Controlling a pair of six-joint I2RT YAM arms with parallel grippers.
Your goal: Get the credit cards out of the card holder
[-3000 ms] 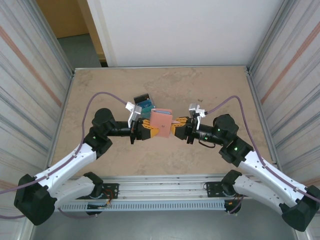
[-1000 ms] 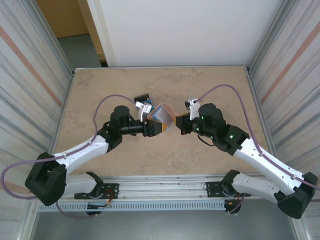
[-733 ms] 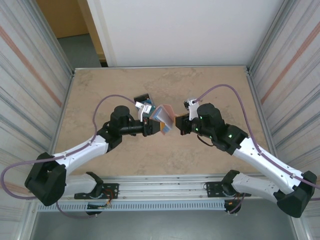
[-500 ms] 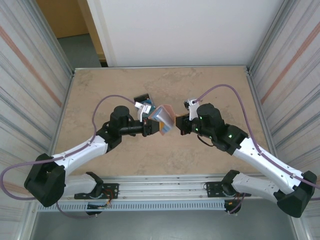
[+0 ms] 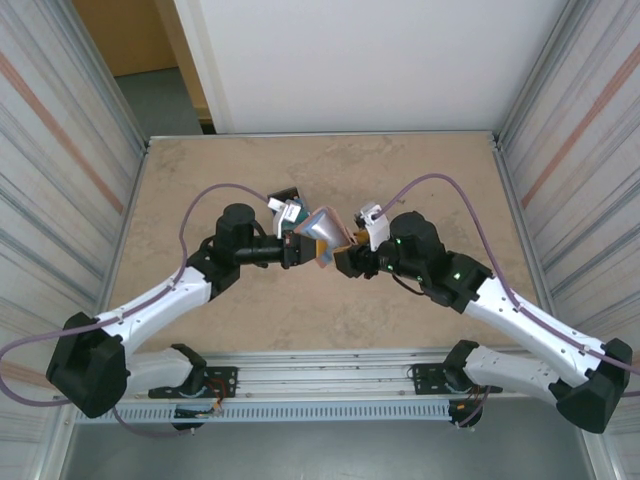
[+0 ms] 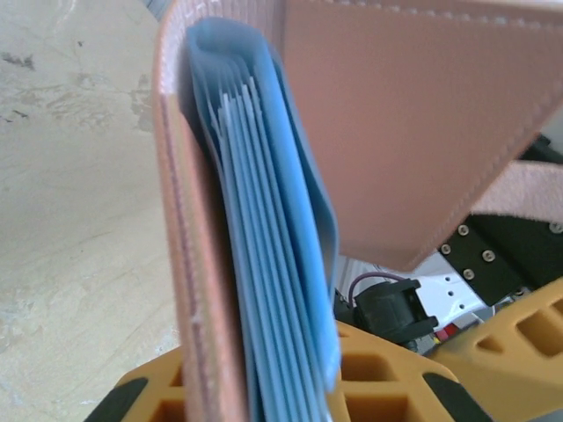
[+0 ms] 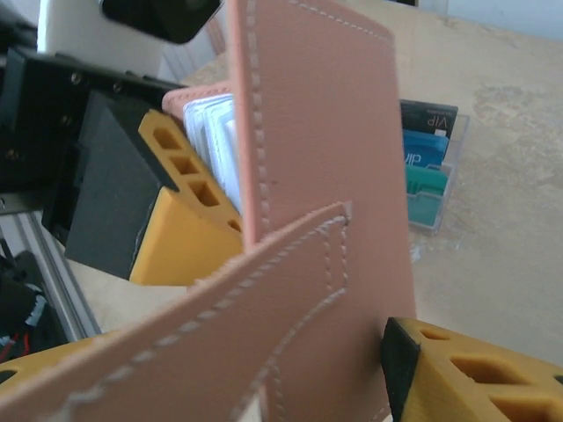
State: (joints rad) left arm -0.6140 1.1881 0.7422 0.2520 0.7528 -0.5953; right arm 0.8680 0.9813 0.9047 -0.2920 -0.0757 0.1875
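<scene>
The card holder (image 5: 322, 228) is up in the air over the middle of the worktop (image 5: 200, 170), propped open between the two claws. The left gripper (image 5: 303, 248) comes at it from the left and is clamped on it. In the left wrist view, one salmon-pink cover plus the whole fan of blue-grey pockets (image 6: 273, 246) sits squeezed between its yellow fingers (image 6: 149, 396). The other cover angles off to the right.

The right gripper (image 5: 345, 260) sits just right of the holder and a touch nearer the front edge. From its wrist camera, the loose pink cover stands upright right in front of it. The stitched strap tab (image 7: 220, 308) runs down across it toward the lower left. This claw's fingers are spread wide, one at each bottom corner, with the cover and strap between them. The right-hand finger (image 7: 475, 369) touches the cover's edge, but the jaws aren't pinched together.

As for what's in the pockets, I see thin pale edges in there but can't tell if those are cards or just lining.

The credit cards (image 7: 427, 167) lie on the worktop just behind the left gripper, toward the far edge. There's a black one marked VIP, a blue one and a teal one, overlapped, in what looks like a clear tray (image 7: 440, 221).
</scene>
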